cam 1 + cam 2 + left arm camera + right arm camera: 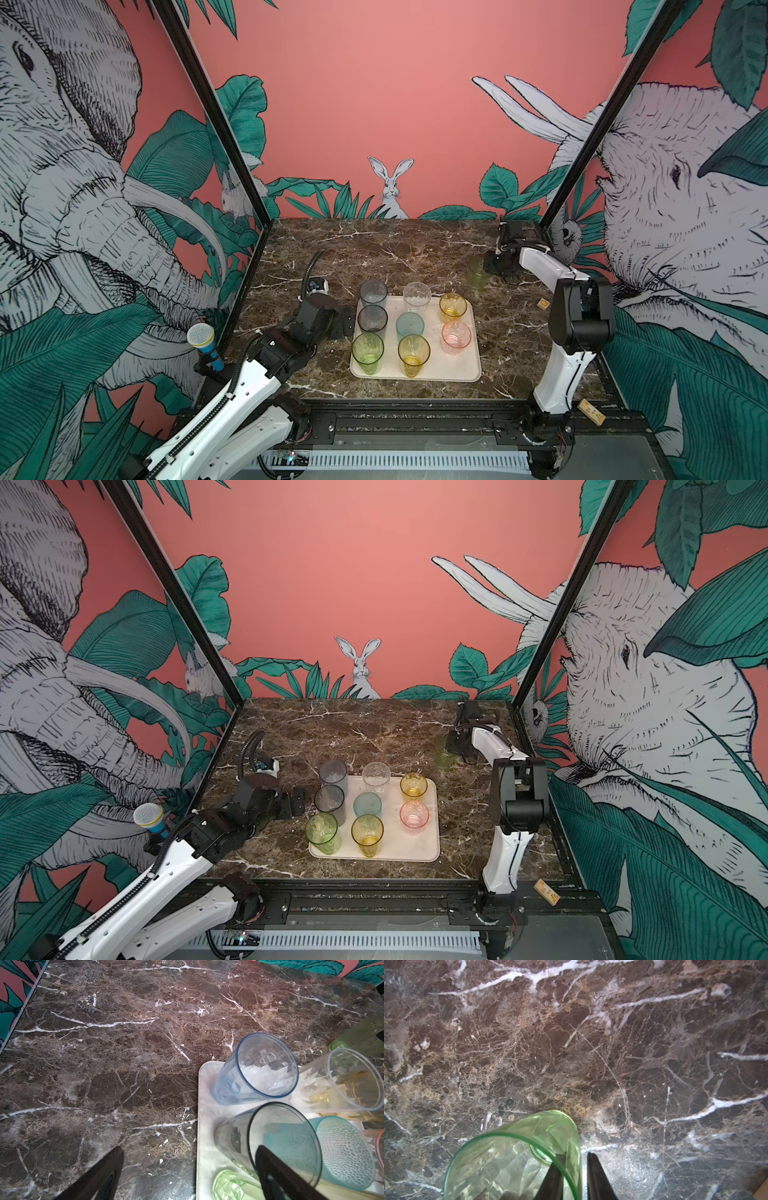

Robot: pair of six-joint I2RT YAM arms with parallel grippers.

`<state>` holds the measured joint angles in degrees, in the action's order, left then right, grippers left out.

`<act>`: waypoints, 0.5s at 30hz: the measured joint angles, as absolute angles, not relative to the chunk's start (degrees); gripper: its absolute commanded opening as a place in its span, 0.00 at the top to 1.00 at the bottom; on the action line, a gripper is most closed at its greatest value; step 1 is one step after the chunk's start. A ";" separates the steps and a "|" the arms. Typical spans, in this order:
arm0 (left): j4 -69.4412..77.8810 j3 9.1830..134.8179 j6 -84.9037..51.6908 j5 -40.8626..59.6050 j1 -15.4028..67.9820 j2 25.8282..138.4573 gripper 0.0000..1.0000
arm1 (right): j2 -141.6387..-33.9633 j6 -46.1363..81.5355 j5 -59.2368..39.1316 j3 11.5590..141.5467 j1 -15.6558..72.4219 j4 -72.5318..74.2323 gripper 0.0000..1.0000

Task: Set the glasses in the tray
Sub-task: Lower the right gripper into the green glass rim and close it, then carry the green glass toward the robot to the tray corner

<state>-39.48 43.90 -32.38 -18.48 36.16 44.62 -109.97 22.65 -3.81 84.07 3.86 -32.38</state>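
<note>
Eight glasses (368, 805) are standing in the tray (467, 368) on the bench (374, 249). The grey glass (373, 293) is sitting at 11 o'clock in the tray, the clear glass (417, 296) at 12, the amber glass (453, 305) at 1, the smoky glass (372, 319) at 9, the teal glass (410, 326) in the middle, the pink glass (456, 337) at 3, the green glass (368, 353) at 7 and the yellow glass (413, 356) at 6. The ninth glass (477, 275), pale green, is standing on the bench at 1 o'clock from the tray. The right jaws are sitting close together, one inside it and one outside, with the wall between them. I cannot tell if they are pinching it. The left jaws are hanging wide apart just beside the tray at 9 o'clock.
</note>
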 measured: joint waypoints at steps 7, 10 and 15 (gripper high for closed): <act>-39.48 43.90 -32.38 -18.48 36.16 44.62 0.01 | -109.97 22.24 -3.55 84.07 3.86 -32.56 1.00; -39.51 43.90 -32.38 -18.48 36.16 44.62 0.01 | -109.78 22.09 -3.42 84.07 3.86 -33.30 1.00; -39.51 43.90 -32.38 -18.79 36.16 44.62 0.01 | -107.68 21.45 -3.03 84.07 3.86 -35.48 1.00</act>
<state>-39.51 43.90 -32.38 -18.79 36.16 44.62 -107.68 21.45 -3.03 84.07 3.86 -35.48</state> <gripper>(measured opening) 0.993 0.081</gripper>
